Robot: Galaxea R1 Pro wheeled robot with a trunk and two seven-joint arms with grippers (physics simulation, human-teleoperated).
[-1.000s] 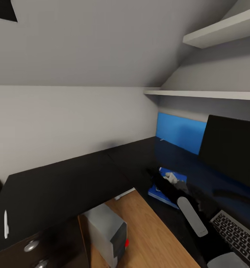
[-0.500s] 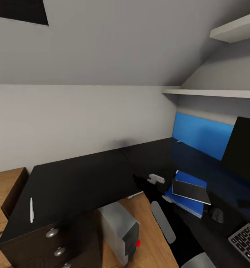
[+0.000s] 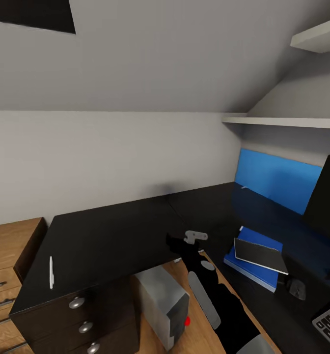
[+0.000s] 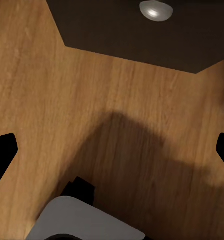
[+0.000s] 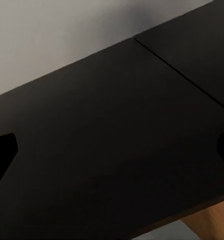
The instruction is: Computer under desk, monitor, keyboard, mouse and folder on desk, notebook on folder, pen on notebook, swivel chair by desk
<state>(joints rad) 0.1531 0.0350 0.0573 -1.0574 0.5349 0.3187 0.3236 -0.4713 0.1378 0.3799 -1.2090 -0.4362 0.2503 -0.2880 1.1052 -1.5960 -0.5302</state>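
Notebook [image 3: 261, 255] lies on folder [image 3: 254, 264], mouse [image 3: 296, 288] just beside; pen [image 3: 51, 272] well apart at bench [image 3: 111, 236] far end. Right gripper [image 3: 194, 236] over bench corner, jaws spread, empty; left jaws also apart. Risk: thin pen rolling off during pickup.

The desk [image 3: 111, 231] has a smooth black top with a dull sheen; its dark brown drawers [image 3: 81, 319] at lower left carry round knobs [image 3: 76, 302] that look like polished metal. The floor [image 4: 92, 110] is warm oak with visible grain, like the low cabinet [image 3: 8, 255] at the left edge. The computer [image 3: 162, 305] is matt grey-white, plastic-looking. The folder [image 3: 253, 265] at right is smooth bright blue, the notebook [image 3: 261, 255] on it dark and slightly glossy. The walls [image 3: 111, 157] are flat matt grey.
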